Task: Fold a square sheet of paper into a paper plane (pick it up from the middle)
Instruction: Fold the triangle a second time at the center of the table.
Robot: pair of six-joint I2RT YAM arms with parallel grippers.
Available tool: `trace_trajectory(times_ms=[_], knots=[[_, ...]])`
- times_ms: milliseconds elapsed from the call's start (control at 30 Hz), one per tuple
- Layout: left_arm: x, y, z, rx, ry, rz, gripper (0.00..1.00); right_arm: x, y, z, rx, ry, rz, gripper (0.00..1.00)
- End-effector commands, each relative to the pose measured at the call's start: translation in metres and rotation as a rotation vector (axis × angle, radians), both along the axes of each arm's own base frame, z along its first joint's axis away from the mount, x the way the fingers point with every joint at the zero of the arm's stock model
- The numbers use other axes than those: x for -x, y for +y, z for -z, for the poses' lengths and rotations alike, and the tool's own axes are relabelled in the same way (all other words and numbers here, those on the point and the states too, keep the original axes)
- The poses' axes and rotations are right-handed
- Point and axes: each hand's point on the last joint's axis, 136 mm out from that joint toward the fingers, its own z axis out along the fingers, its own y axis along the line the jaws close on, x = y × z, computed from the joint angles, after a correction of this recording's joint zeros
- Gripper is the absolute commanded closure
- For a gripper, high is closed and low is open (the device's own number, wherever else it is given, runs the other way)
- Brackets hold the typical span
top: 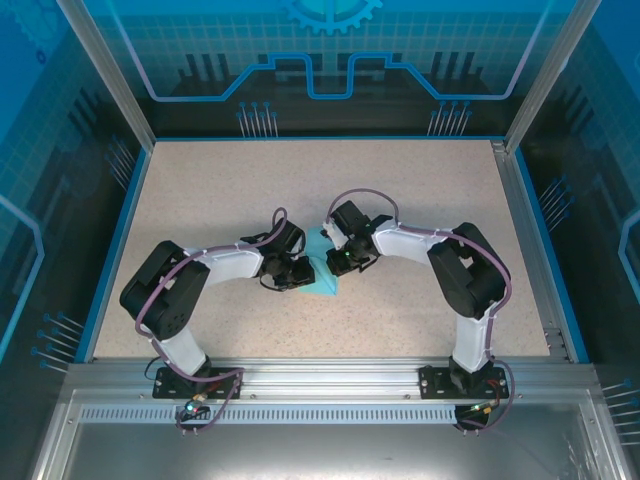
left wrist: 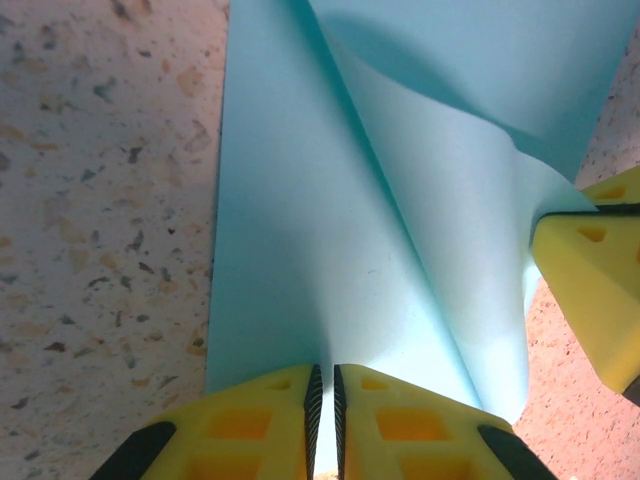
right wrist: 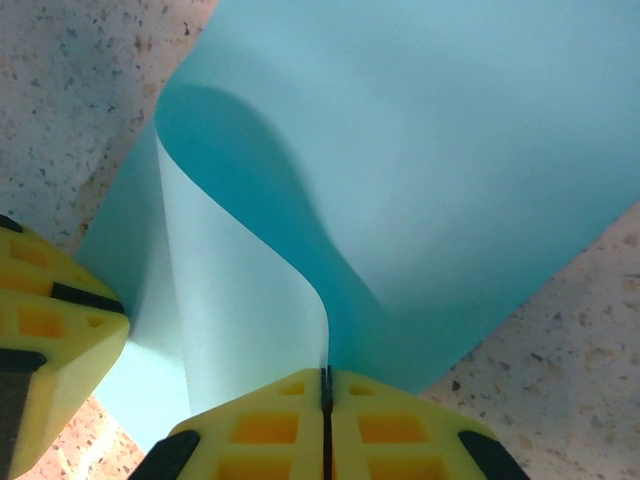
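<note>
Top external: left claw (top: pixel 291 276) and right claw (top: pixel 342 263) pinch one sheet (top: pixel 325 285).

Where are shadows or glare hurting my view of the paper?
Top external: even light and no glare, but the paper sheet is small in frame. Left wrist: sharp, with a soft shadow under the raised flap. Right wrist: sharp, with a dark shadow inside the curl that hides the surface there.

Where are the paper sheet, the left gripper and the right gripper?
paper sheet (left wrist: pixel 290 200): left wrist view, flat left panel beside the raised fold.
left gripper (left wrist: pixel 324 385): left wrist view, slit between its yellow fingertips, shut on the paper.
right gripper (right wrist: pixel 326 385): right wrist view, seam between its fingertips, pinching the curled flap.
</note>
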Motion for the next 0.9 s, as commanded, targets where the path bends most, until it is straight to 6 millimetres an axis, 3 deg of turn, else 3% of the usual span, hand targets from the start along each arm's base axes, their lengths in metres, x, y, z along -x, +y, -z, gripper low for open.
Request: trace_trajectory(times_ms=[0, 867], knots=[[0.0005, 0.0123, 0.0076, -0.056, 0.021, -0.012, 0.83, -0.0091, -0.0052, -0.0014, 0.022, -0.007, 0.005, 0.92], [-0.0007, 0.0112, 0.0077, -0.055, 0.023, -0.011, 0.83, -0.009, -0.0082, 0.0015, 0.036, 0.002, 0.021, 0.91]])
